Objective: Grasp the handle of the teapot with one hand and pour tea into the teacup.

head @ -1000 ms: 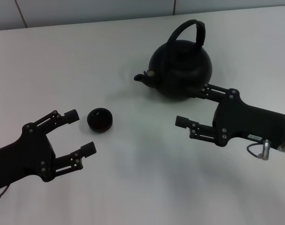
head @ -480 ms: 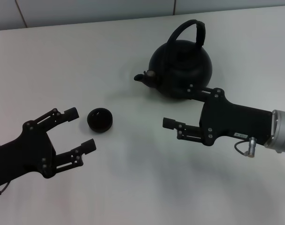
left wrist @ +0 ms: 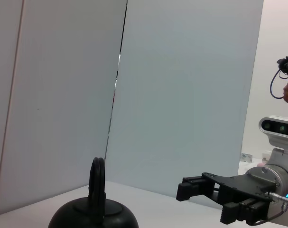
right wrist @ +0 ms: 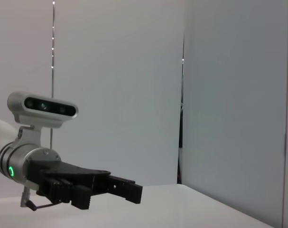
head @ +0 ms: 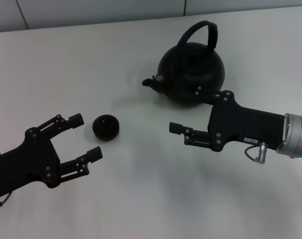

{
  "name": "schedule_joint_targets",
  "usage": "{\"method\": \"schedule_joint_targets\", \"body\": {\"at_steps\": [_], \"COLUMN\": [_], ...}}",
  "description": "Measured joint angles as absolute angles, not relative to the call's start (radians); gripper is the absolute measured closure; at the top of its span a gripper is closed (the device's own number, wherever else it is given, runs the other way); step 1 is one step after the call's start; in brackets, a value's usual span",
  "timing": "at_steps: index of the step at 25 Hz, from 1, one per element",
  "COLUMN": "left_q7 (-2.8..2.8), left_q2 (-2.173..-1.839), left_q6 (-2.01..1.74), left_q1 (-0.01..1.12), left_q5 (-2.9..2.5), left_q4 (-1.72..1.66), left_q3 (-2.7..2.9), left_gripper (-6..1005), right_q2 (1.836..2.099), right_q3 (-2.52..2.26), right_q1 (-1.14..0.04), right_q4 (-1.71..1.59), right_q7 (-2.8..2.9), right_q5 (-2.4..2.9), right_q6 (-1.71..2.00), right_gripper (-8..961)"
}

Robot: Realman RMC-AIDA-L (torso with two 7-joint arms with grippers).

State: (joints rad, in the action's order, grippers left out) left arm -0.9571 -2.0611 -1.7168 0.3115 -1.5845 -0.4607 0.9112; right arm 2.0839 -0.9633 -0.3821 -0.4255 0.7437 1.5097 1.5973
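Observation:
The matte-black teapot (head: 190, 69) stands at the back right of the white table, spout pointing left, with its arched handle (head: 200, 31) upright and free. The small dark teacup (head: 106, 127) sits left of centre. My right gripper (head: 188, 110) is open just in front of the teapot's body, below the handle; one finger lies close to the pot's lower side, the other over bare table. Just left of the teacup, my left gripper (head: 85, 138) hovers open and holds nothing. The left wrist view shows the teapot (left wrist: 94, 217), its handle (left wrist: 97, 183) and the right gripper (left wrist: 203, 202).
The white table (head: 141, 199) ends at a pale wall (head: 91, 12) behind the teapot. The right wrist view shows the left gripper (right wrist: 110, 195) with its wrist camera (right wrist: 41, 107) against pale wall panels.
My right gripper has slid left along the front of the teapot, bringing more of the arm into view. The left gripper, teacup and teapot have stayed put.

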Motion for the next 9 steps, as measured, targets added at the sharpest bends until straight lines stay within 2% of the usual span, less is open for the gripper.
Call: {"method": "schedule_joint_targets", "body": {"at_steps": [9], "left_q7": [-0.957], "left_q2": [-2.062], "left_q6": [-1.710], "left_q1": [0.313], "left_q5": [-1.585], "left_q4": [-0.458], "left_q3": [0.908], "left_gripper": [136], "right_q2": [2.085], "right_q3": [-0.963], "right_q1": [-0.385], "right_q4": [-0.421], "right_q7": [0.733], "right_q5": [1.506], "right_q6": [1.595], "right_gripper": [259]}}
